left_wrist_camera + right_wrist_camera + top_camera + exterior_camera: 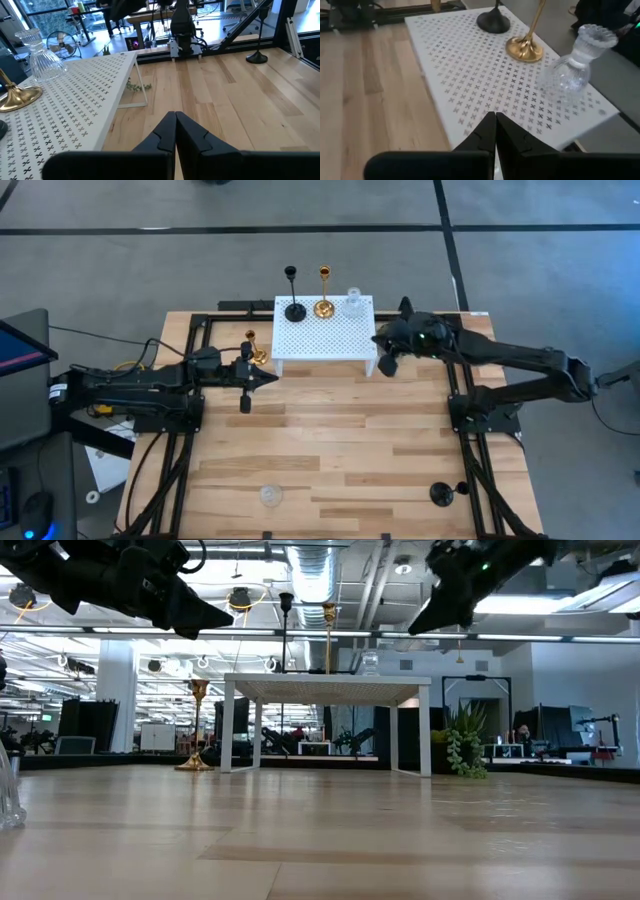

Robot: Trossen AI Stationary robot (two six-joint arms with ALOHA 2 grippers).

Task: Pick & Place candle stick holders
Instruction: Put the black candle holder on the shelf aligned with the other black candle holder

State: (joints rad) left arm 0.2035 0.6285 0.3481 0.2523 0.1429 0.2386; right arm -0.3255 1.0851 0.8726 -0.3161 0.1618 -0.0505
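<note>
High view: three candle stick holders in a row along the far edge of the white perforated stand (322,330): black holder (295,310), gold holder (324,308), clear glass holder (353,304). Second gold holder (255,352) upright on the worktop (340,440) just beside the stand's left end, close beyond the left gripper (268,379), fingers together and holding nothing. Right gripper (380,340) at the stand's right end, fingers together, also empty. Second glass holder (269,496) and second black holder (441,494) well apart at the near edge. Judged nearest pairing: left arm to the gold holder on the worktop, stem vertical.

Low view: gold holder on the worktop (197,730) upright left of the stand, thin stem, flared base; both arms well above the surface.

Left wrist view: closed fingers (175,135) pointing across bare worktop; stand alongside, with a ribbed glass holder (42,57) and a gold base (17,96).

Right wrist view: closed fingers (495,132) over the stand; glass holder (572,67) nearest, then shiny gold base (525,49), then black base (493,22).
</note>
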